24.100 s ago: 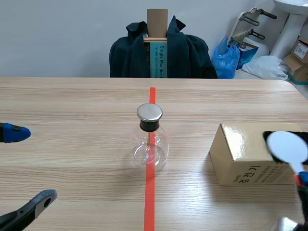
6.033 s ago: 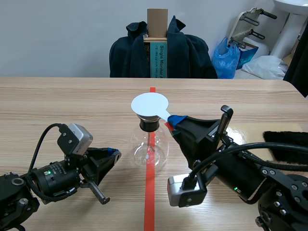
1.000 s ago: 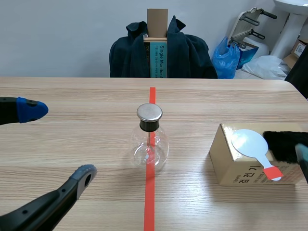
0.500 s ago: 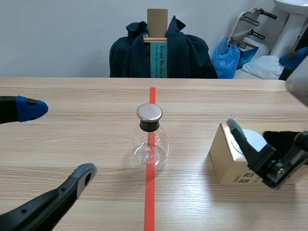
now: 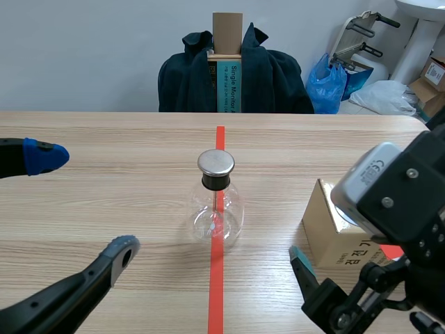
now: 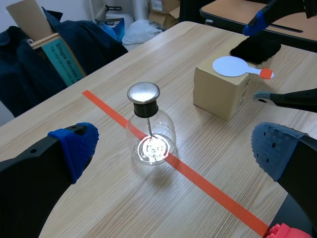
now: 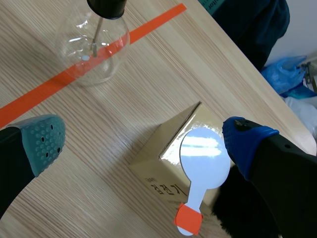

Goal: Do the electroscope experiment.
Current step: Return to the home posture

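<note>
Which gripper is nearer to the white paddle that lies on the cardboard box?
Right. The right gripper hangs open above the white paddle, which lies between its fingers. The left gripper is open farther away, with the glass flask between it and the cardboard box.

The left gripper (image 5: 82, 205) is wide open with nothing between its fingers. It sits low on the left side of the glass flask (image 5: 216, 209) and well apart from it, one blue-padded finger on the far side and one grey-padded finger closer to the robot. The right gripper (image 7: 143, 141) is wide open too, holding nothing. It is on the right side of the flask, near the robot, and the right arm (image 5: 407, 202) rises steeply above it
</note>
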Robot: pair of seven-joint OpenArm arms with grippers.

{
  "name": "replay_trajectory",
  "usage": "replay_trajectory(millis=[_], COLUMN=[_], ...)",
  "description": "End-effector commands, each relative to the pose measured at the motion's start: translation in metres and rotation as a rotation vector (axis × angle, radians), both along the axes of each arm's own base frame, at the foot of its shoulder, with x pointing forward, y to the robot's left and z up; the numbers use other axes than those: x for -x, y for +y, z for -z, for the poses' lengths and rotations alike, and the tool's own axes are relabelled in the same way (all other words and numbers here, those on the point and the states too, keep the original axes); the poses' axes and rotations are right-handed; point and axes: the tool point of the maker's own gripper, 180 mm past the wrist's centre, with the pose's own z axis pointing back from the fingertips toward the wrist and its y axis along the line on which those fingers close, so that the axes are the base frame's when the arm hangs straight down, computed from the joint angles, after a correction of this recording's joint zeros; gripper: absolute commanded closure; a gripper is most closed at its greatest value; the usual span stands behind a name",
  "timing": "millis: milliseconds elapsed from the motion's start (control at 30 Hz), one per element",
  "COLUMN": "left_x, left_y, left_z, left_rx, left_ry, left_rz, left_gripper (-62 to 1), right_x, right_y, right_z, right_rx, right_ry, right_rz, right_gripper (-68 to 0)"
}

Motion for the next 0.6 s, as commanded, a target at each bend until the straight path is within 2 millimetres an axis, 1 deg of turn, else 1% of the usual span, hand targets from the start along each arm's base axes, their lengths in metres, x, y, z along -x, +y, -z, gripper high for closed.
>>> replay_trajectory(millis=[0,67,233,367,567], left_x=[-0.003,-0.004,-0.004,-0.004,-0.004], left_y=[-0.002,-0.002,-0.002,-0.002,-0.002], left_z=[-0.008,-0.008,-0.009,-0.009,-0.009], left_rx=[0.026,0.024,0.024,0.023,0.023], left_ry=[-0.027,-0.028,-0.031,-0.031,-0.031], left_rz=[-0.003,-0.004,-0.003,-0.004,-0.004], left_gripper=[-62.3,-62.3,-62.3,-62.3,-62.3], right_x=[-0.007,-0.006,-0.001,-0.005,-0.005], right_y=[-0.005,-0.007,-0.008,-0.016,-0.017], right_z=[-0.006,-0.004,0.003,0.0,0.0], right_rx=[0.001,-0.013,-0.039,-0.028,-0.021], right_ry=[-0.022,-0.003,0.06,0.048,0.045], right_rz=[0.019,0.039,0.027,0.049,0.046], right_gripper=[-67.9,-67.9,-67.9,-67.9,-67.9])
